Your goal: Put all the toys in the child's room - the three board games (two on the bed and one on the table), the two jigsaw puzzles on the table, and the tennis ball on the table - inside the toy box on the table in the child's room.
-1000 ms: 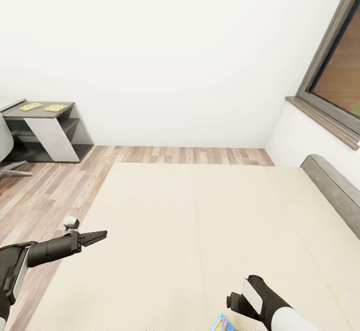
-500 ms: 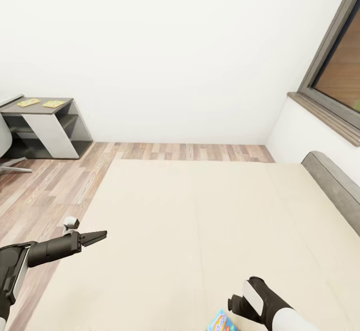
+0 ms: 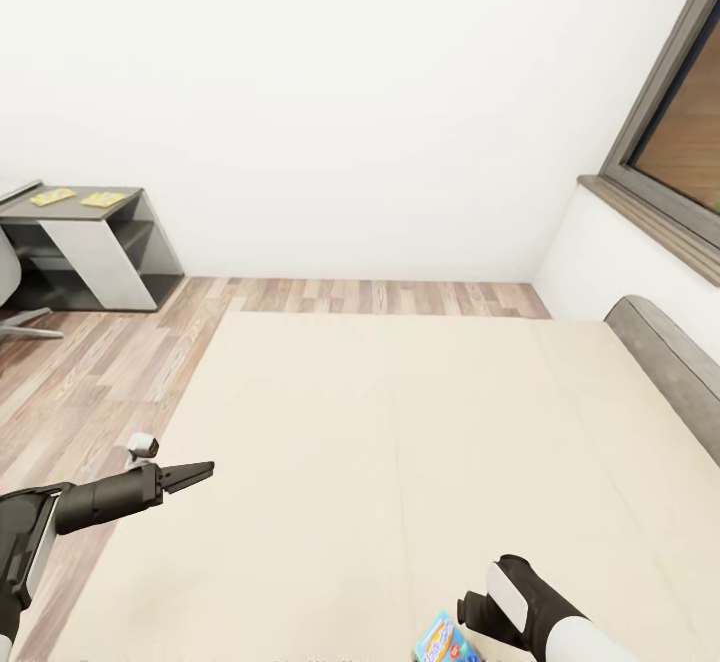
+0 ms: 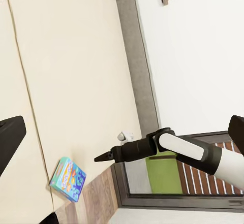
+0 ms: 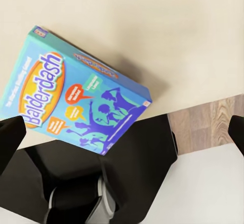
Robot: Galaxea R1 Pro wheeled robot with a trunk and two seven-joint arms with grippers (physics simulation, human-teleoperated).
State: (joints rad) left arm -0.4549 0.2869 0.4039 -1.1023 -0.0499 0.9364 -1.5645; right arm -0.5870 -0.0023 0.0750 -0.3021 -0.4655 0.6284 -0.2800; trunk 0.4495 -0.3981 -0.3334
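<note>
A blue board game (image 3: pixel 445 642) lies flat on the bed's cream mattress (image 3: pixel 400 442), near its front edge, also seen in the left wrist view (image 4: pixel 67 178). My right gripper (image 4: pixel 104 157) hangs a little above it, open; its fingertips (image 5: pixel 10 137) stand wide apart to one side of the box (image 5: pixel 76 94) without touching it. My left gripper (image 3: pixel 195 472) hovers open over the mattress's left edge with nothing in it. Far left, two jigsaw puzzles (image 3: pixel 52 196) (image 3: pixel 103 199) lie on the table's dark grey top (image 3: pixel 90 217). The toy box and the tennis ball are out of view.
A grey padded bed frame (image 3: pixel 665 362) runs along the right, under a dark-framed window (image 3: pixel 680 142). Wood-plank floor (image 3: pixel 90 372) lies between bed and table. A chair's base (image 3: pixel 25 320) shows at the far left.
The whole picture has shifted slightly, so the camera moved: the table sits a little higher and further left, and more of the blue box shows. Both arms hold the same pose.
</note>
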